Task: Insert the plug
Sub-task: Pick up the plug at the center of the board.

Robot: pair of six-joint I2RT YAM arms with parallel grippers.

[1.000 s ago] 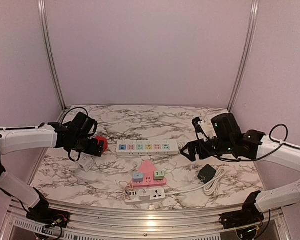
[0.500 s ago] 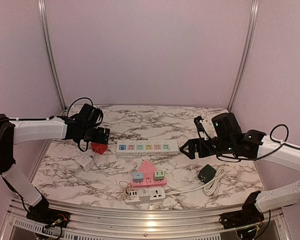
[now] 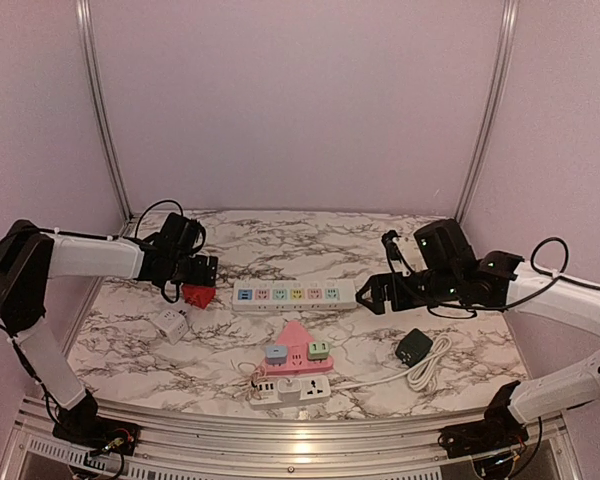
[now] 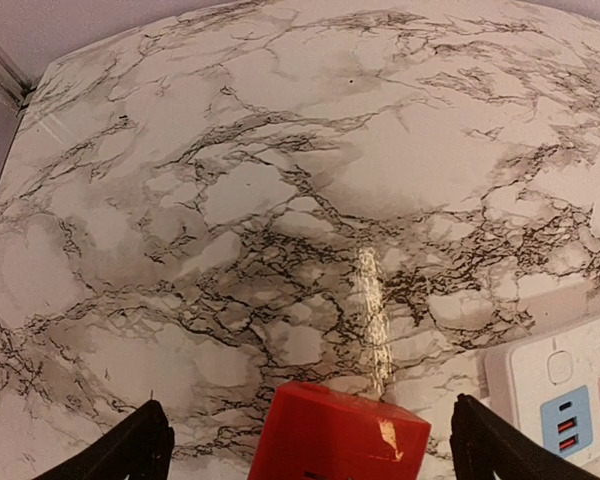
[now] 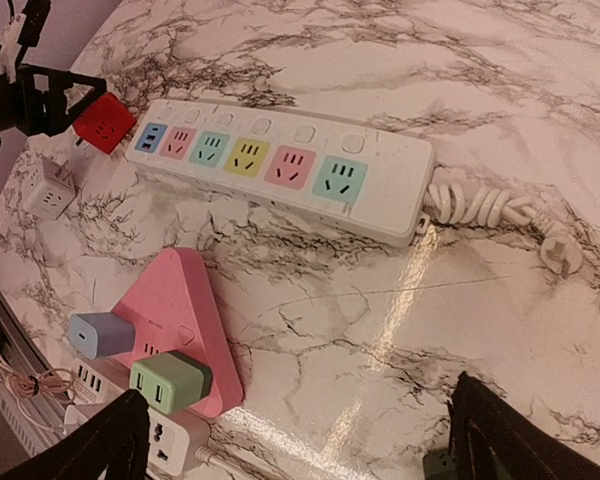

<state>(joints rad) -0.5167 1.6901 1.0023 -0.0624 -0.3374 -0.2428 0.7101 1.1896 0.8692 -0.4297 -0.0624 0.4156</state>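
A red cube-shaped plug (image 3: 199, 294) lies on the marble table just left of the white multi-colour power strip (image 3: 295, 295). My left gripper (image 3: 195, 274) hovers over it, open. In the left wrist view the red plug (image 4: 340, 440) sits between the wide-spread fingers (image 4: 130, 450) without touching them, and the strip's corner (image 4: 570, 390) shows at the right. My right gripper (image 3: 375, 292) is open and empty by the strip's right end. The right wrist view shows the strip (image 5: 280, 165), the red plug (image 5: 104, 124) and my open right gripper (image 5: 305, 440).
A white cube adapter (image 3: 172, 324) lies front left. A pink triangular socket (image 3: 296, 345) holds a blue and a green adapter, with a white strip (image 3: 292, 390) in front. A dark green plug (image 3: 414, 346) and coiled white cable (image 3: 430, 365) lie at the right.
My left arm has swung back and to the right, with the red plug now lying under its open jaws. My right gripper has stayed nearly still by the strip's end.
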